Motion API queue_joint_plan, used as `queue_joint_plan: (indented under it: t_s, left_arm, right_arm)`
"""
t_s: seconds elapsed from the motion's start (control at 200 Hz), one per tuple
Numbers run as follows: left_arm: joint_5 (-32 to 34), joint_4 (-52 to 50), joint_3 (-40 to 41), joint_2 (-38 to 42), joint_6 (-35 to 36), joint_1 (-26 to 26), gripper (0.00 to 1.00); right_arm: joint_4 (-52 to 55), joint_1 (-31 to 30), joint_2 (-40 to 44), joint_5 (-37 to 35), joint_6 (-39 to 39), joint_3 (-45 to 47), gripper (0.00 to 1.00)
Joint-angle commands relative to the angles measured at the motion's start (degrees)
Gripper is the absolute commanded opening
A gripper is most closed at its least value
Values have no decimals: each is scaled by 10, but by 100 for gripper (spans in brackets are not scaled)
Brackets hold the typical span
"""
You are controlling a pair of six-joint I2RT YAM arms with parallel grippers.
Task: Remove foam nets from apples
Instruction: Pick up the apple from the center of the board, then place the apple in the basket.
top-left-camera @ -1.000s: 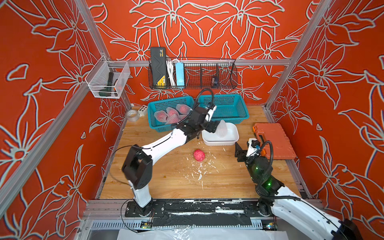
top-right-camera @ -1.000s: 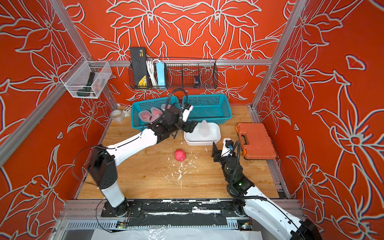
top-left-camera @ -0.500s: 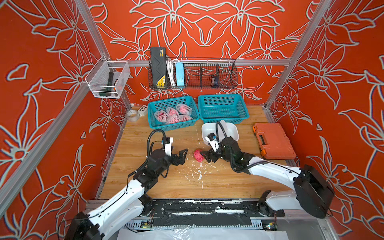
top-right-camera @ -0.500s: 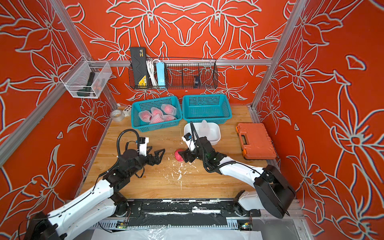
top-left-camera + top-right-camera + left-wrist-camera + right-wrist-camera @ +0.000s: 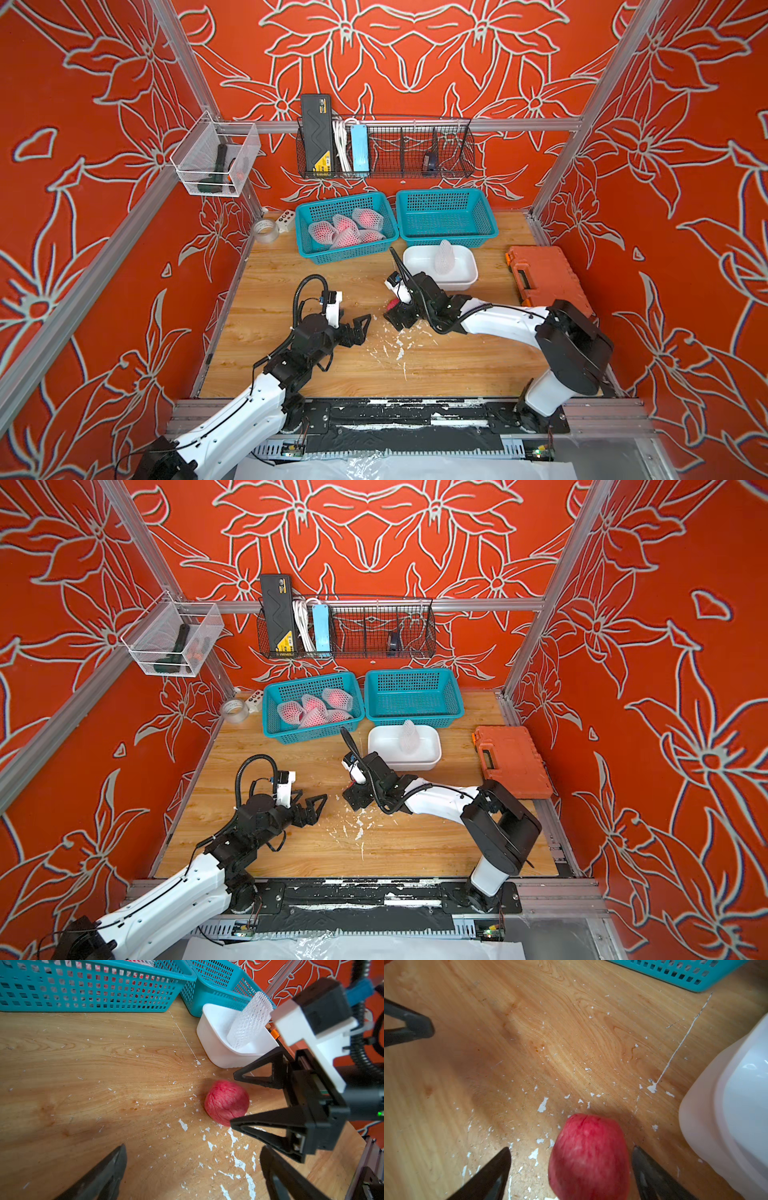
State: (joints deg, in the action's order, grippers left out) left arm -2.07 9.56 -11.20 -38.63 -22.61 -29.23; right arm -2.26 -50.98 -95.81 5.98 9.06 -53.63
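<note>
A bare apple (image 5: 226, 1102), red and free of its sleeve, sits on the wooden worktop (image 5: 270, 299) between the spread jaws of my right gripper (image 5: 233, 1098), which flank it on either side without closing on it; the straddle reads as a pick about to be made, probably to carry the fruit to the second teal basket (image 5: 446, 216), where I can see no fruit yet. My left gripper (image 5: 362, 328) hovers low over the boards a little apart from the apple, jaws wide and holding nothing, kept clear so the right arm has room. One shed foam net (image 5: 444, 257) stands upright in the white tub (image 5: 415, 262) just behind the apple, which looks to be the place for discarded sleeves. Several netted apples (image 5: 345, 230), pale pink through white mesh, lie heaped in the teal basket (image 5: 345, 255) at the back of the worktop, so by my reckoning most of the job lies ahead. White flecks (image 5: 399, 349) scattered across the boards near both grippers look like crumbs of torn foam, though I cannot tell for certain
</note>
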Motion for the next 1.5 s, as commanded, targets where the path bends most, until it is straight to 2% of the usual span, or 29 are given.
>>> queue_joint_plan:
  t_s: [0.0, 0.075, 0.16, 0.24, 0.32, 0.395, 0.485, 0.611, 0.711, 0.811, 0.966, 1.016, 1.106, 1.201, 1.331, 1.496]
  left_arm:
    - [-10, 20, 4, 4, 11, 0, 97]
    - [-8, 20, 7, 10, 12, 0, 98]
    - [-5, 19, 8, 17, 19, 1, 97]
    - [-7, 19, 7, 22, 22, 0, 97]
    - [-6, 26, 8, 22, 20, 1, 97]
    - [-8, 35, 12, 21, 18, 1, 97]
    - [0, 48, 14, 19, 21, 0, 97]
    - [51, 81, -11, 13, 31, 1, 97]
    - [56, 145, -54, -18, 48, 3, 97]
    - [32, 155, -143, -100, 71, 7, 97]
    - [-58, 127, -297, -263, 90, 10, 97]
    - [-88, 138, -324, -299, 97, 9, 97]
    - [-101, 164, -356, -355, 93, 10, 97]
    - [-103, 139, -403, -409, 108, 10, 97]
    - [-80, 123, -437, -456, 135, 15, 98]
    - [-97, 101, -474, -498, 143, 46, 97]
  right_arm:
    - [27, -8, -34, -19, 8, -30, 89]
    - [31, -16, -53, -20, 2, -44, 84]
    - [39, -21, -76, -20, 3, -57, 83]
    - [37, -22, -86, -9, 8, -61, 76]
    - [31, -24, -86, 4, 10, -58, 76]
    - [34, -27, -81, 7, 6, -60, 65]
    - [31, -27, -62, 6, 1, -54, 47]
    - [25, -22, -22, -19, -7, -59, 45]
    - [49, -7, 3, -29, -19, -108, 44]
    - [66, 39, 16, -28, -14, -166, 44]
    - [57, 179, 19, -5, 18, -207, 42]
    - [41, 224, 15, -3, 30, -212, 42]
    - [36, 303, -14, 10, 65, -237, 42]
    - [30, 367, -59, 27, 95, -269, 40]
    - [3, 418, -119, 41, 122, -302, 40]
    - [15, 455, -217, 73, 147, -390, 40]
